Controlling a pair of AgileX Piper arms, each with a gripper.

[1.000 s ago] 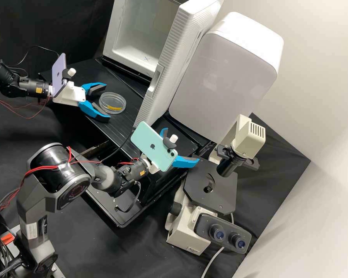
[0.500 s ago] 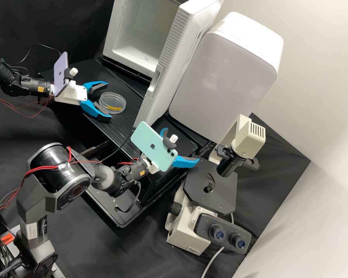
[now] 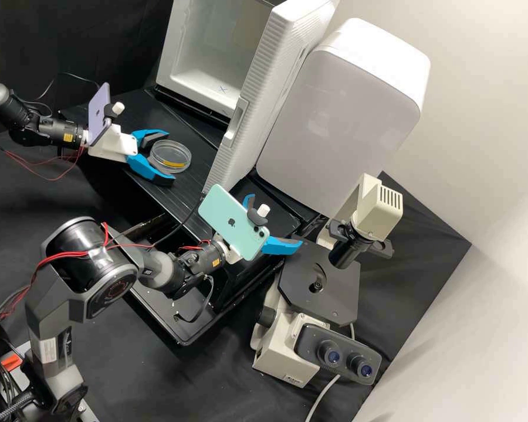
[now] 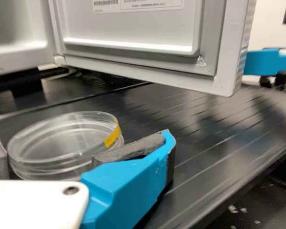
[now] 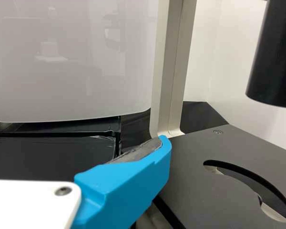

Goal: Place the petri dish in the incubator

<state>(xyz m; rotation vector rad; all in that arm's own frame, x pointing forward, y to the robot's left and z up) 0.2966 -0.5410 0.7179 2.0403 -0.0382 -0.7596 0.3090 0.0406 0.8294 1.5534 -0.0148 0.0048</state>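
- Left gripper (image 3: 163, 158) has its jaws apart and set around the petri dish (image 4: 62, 140), one blue finger on each side. The pads sit just beside the rim, and I cannot tell whether either touches it.
- One petri dish, clear and shallow, lies flat with its lid up and a yellow strip (image 4: 112, 136) on its side wall. It is round, so it has no long axis to line up with, and the straddle already centres it between the pads.
- It rests on the ribbed black platform (image 3: 185, 190), just in front of the one incubator (image 3: 217, 47).
- The incubator's chamber stands open, with its door (image 3: 264, 88) swung wide to one side of the dish.
- From the gripper, the chamber lies ahead and to the left, past the dish. My judgement is that the coming move is to close on the rim, lift a little, then carry it forward and left through the opening.
- Of the two grippers, the left is far nearer. The right gripper (image 3: 276, 225) hangs with its jaws apart, well away from the dish, beside the stage of the one microscope (image 3: 317, 305).
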